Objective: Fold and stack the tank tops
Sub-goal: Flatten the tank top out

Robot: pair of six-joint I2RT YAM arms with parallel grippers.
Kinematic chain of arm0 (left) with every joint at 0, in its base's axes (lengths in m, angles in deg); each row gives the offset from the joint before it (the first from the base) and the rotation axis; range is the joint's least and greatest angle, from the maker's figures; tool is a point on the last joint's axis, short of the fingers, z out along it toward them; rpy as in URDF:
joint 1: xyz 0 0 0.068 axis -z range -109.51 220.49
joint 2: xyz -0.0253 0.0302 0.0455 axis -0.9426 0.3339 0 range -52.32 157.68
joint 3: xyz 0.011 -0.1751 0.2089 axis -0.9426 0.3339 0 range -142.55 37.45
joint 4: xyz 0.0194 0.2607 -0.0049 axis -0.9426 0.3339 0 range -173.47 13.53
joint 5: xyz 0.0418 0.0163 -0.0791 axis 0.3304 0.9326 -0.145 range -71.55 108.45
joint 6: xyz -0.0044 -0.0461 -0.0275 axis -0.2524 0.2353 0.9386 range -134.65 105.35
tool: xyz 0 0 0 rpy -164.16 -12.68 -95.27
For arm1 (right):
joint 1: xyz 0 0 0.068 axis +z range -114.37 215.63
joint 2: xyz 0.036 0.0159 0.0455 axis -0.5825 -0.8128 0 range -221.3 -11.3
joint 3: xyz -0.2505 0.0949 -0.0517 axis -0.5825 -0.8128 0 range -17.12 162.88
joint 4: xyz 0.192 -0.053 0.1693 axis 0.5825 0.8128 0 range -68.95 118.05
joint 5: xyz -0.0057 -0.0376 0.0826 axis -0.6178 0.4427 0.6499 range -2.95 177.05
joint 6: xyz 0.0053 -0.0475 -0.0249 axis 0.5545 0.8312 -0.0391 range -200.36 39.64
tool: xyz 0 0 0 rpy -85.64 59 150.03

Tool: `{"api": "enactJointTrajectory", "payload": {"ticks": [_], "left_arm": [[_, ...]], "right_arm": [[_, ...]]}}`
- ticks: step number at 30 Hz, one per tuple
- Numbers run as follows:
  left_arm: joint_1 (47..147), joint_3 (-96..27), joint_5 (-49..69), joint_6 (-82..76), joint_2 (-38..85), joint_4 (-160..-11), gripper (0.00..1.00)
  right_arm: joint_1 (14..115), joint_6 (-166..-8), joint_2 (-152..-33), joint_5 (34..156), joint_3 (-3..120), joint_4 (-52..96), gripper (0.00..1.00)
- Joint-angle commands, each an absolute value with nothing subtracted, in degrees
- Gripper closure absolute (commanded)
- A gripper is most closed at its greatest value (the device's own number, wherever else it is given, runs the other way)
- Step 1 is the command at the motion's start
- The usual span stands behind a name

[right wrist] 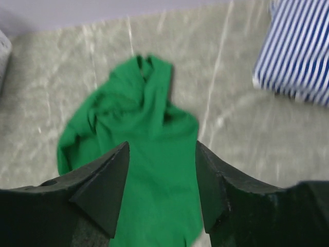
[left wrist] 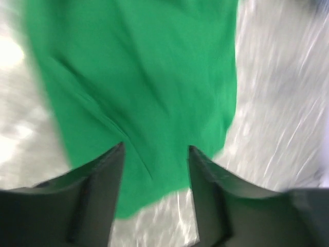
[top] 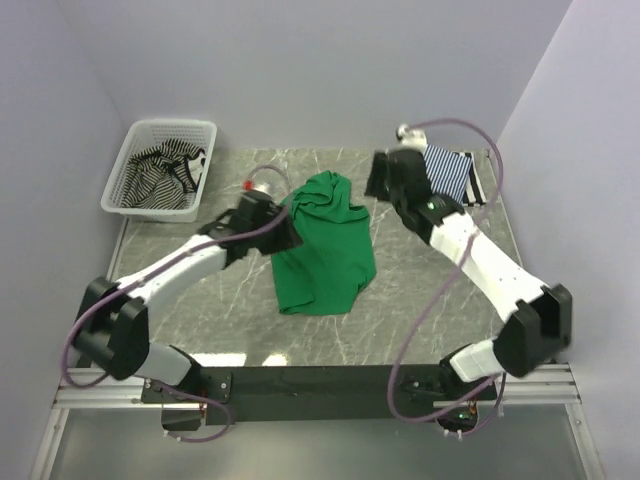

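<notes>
My left claw (left wrist: 156,148) and right claw (right wrist: 162,145) hang spread apart, holding nothing. The green top (top: 325,245) lies between them, partly under the left one, the blue-striped top (right wrist: 300,51) right of my right claw.

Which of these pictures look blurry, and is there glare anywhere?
Left wrist view: heavily smeared, the green tank top and table streaked, bright glare at left. Right wrist view: mildly soft, blue-striped top legible. Top view: sharpest, bright glare at the table's front left edge.
</notes>
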State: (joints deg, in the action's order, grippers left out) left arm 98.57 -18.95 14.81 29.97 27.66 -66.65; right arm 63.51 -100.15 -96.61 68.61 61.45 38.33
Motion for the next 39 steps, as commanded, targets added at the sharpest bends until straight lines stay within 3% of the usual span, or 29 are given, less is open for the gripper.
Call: {"api": "enactJointTrajectory", "payload": {"ticks": [1,2,5,11,34,37,39], "left_arm": [[106.42,-22.57,19.23,26.22,32.73,-59.92,0.45],[107.75,-23.27,20.81,25.96,33.63,-59.48,0.51],[112.58,-26.43,24.33,25.26,37.49,-57.37,0.56],[117.24,-30.92,27.50,24.20,44.44,-53.42,0.57],[125.78,-35.23,37.44,28.06,53.67,-46.46,0.54],[125.78,-35.23,38.05,28.15,53.59,-46.81,0.57],[125.86,-35.23,38.40,28.15,53.41,-46.73,0.66]], "right_arm": [[64.19,-107.16,-91.30,68.77,48.48,37.93,0.40],[64.11,-107.69,-87.88,69.90,43.05,37.49,0.40],[64.10,-109.71,-82.85,71.84,35.47,36.79,0.42],[64.10,-112.09,-79.24,76.41,27.19,34.85,0.43],[64.10,-114.37,-82.57,81.78,20.41,28.09,0.46],[64.11,-114.46,-82.66,81.69,19.97,27.65,0.45],[64.11,-114.72,-83.01,81.86,19.62,27.38,0.46]]}}
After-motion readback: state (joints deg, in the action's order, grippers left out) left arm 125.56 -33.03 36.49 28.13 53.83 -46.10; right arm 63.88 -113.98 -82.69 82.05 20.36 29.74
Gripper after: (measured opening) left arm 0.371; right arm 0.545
